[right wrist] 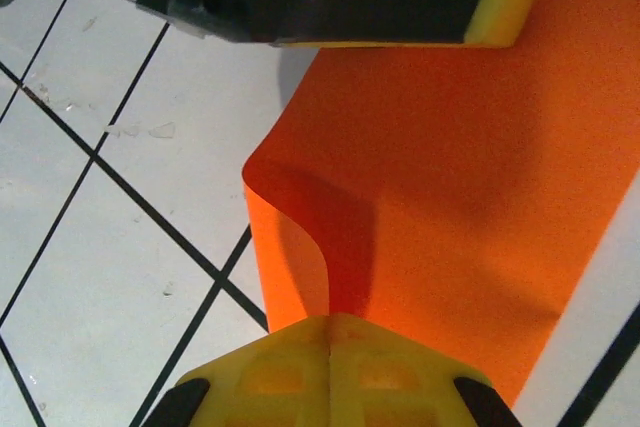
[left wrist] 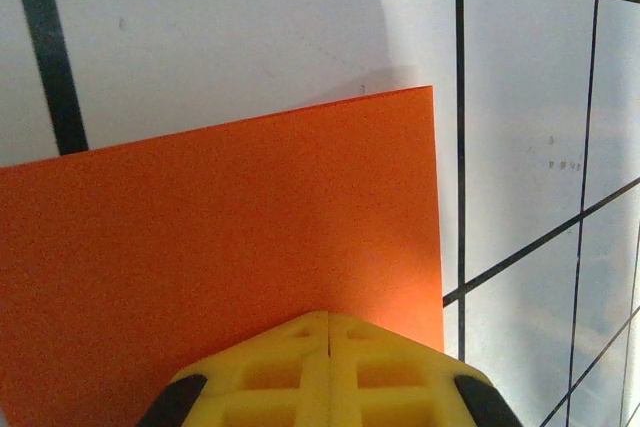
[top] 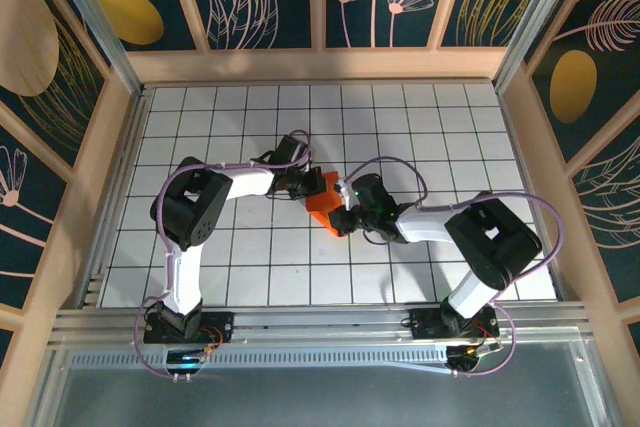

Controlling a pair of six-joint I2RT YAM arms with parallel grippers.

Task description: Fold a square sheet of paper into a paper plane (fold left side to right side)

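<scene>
Top view: the square sheet of paper [top: 326, 203], bright orange, lies near the middle of the white gridded table [top: 250, 257], between the left gripper [top: 306, 188] and the right gripper [top: 346, 213], which meet over it from opposite sides. Bare grid squares lie above and below the sheet, out to the frame [top: 118, 177] around the table. Left wrist view: the left gripper [left wrist: 328, 319] has its yellow fingers [left wrist: 270, 367] pressed together, with no gap at the seam, low over the sheet [left wrist: 220, 237]. The paper here lies flat and plain. Its far edge slants across the picture to a sharp corner, and its right edge runs straight, just beside a black grid line [left wrist: 460, 97]. Right wrist view: the right gripper [right wrist: 328, 321] is likewise closed, with its tips at the sheet [right wrist: 450, 197]. Whether paper is nipped in the seam cannot be told. The near edge of the sheet rises off the table in a soft curl that casts a shadow on the flat part. The left gripper [right wrist: 505, 7] stands over the far edge, and white grid lies to the left.
</scene>
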